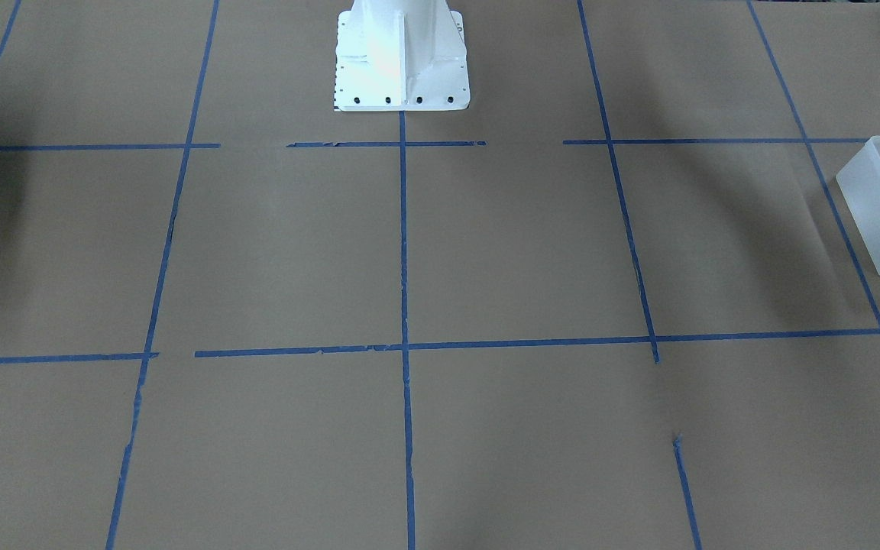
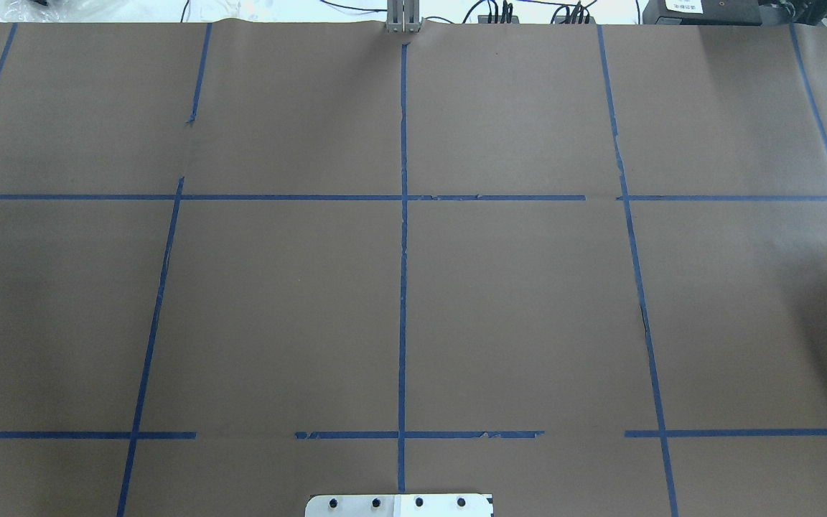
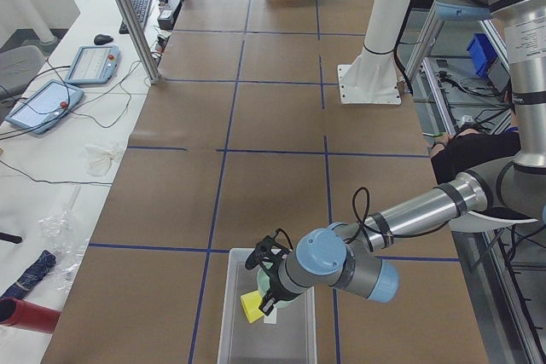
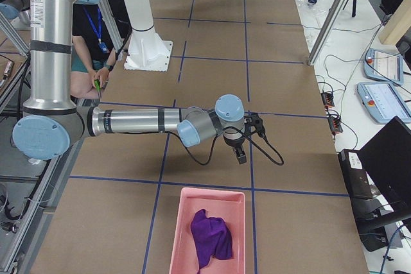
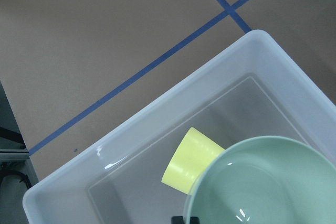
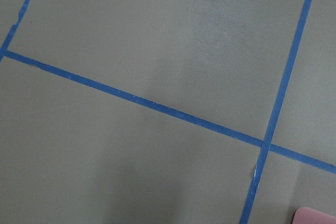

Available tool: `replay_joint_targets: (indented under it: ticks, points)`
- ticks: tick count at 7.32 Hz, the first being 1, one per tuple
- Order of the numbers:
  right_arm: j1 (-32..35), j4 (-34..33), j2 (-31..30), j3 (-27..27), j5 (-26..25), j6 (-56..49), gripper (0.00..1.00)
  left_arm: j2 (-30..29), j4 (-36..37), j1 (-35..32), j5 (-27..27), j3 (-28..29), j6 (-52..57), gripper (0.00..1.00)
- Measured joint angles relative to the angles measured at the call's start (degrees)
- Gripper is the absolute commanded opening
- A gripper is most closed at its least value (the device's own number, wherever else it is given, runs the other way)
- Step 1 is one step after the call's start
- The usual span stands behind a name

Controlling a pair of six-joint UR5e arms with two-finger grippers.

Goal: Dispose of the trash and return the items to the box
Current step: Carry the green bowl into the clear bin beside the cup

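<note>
The left gripper (image 3: 266,285), low in the left side view, seems clamped on the rim of the mint bowl (image 5: 262,187), just over the box (image 5: 157,124), where the yellow cup (image 5: 191,158) already lies tipped. I'd say only the bowl remains. Whether the right gripper (image 4: 241,152) is clenched, I cannot tell.

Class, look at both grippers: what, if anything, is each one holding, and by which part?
The left gripper appears to grip the mint-green bowl at its rim, over the bin. Nothing shows in the right gripper.
</note>
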Motion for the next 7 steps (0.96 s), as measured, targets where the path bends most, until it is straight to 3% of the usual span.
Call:
replay_joint_targets:
  ticks: [1,2,3,4,5,7]
  points:
    - [0.0,0.01,0.01,0.0,0.02,0.01,1.0,0.1,-0.82,1.81,-1.06,0.41,-0.35,0.09]
    - [0.0,0.0,0.01,-0.03,0.0,0.01,1.0,0.29,-1.13,3.38,-2.15,0.58,-0.37,0.53]
    - [0.0,0.01,0.0,-0.05,-0.01,0.04,1.0,0.56,-1.59,4.59,-2.76,0.62,-0.34,0.8]
    - [0.0,0.0,-0.02,-0.04,-0.02,0.04,1.0,0.73,-2.49,5.64,-3.03,0.68,-0.32,0.93]
    - [0.0,0.01,-0.01,-0.06,-0.02,0.02,1.0,0.85,-3.54,6.29,-3.1,0.69,-0.33,1.0]
    - [0.0,0.01,-0.04,-0.09,-0.02,0.05,1.0,0.65,-5.0,6.7,-3.1,0.34,-0.79,1.0]
